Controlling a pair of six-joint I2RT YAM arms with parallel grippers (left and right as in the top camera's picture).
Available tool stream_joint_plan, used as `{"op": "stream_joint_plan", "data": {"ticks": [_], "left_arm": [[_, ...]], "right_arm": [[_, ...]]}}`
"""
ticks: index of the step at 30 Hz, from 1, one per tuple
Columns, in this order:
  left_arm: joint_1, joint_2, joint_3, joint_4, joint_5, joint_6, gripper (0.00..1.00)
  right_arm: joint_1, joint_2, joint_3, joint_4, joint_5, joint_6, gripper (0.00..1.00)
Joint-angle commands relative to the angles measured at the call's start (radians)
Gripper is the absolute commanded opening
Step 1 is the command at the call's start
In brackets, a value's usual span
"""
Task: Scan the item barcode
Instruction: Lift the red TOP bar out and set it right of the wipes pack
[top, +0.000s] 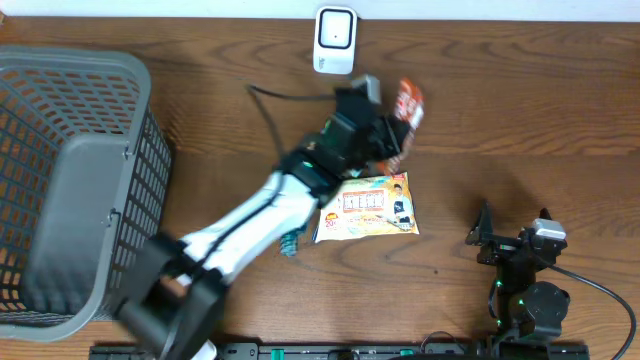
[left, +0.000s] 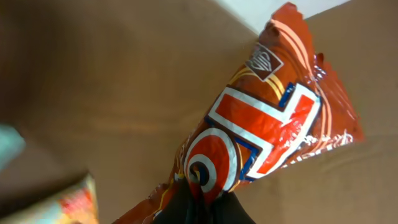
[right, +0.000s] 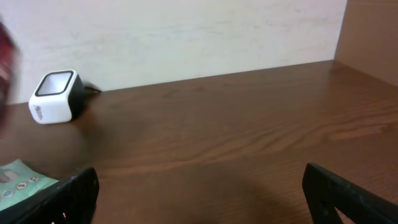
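Grey basket sits far left; near the white scanner, the left gripper is clamped on the orange snack packet. Pinched around the middle, its glossy film may sag or twist, hiding the barcode. Far right, the right gripper stands apart, empty.

A dark brown wooden table with a visible grain fills the view. Behind its far edge stands a plain cream wall, evenly lit. A tan panel meets the wall at the right.
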Motion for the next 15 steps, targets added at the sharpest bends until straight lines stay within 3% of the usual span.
{"op": "stream_joint_plan", "data": {"ticks": [1, 4, 15], "left_arm": [[-0.093, 0.083, 0.006, 0.047, -0.003, -0.28, 0.07], [-0.15, 0.127, 0.006, 0.049, -0.03, -0.335, 0.08], [-0.238, 0.163, 0.006, -0.002, -0.175, -0.325, 0.08]], "right_arm": [[0.001, -0.004, -0.003, -0.002, 0.005, -0.013, 0.99], [0.001, -0.004, -0.003, -0.002, 0.005, -0.013, 0.99], [0.001, -0.004, -0.003, -0.002, 0.005, -0.013, 0.99]]}}
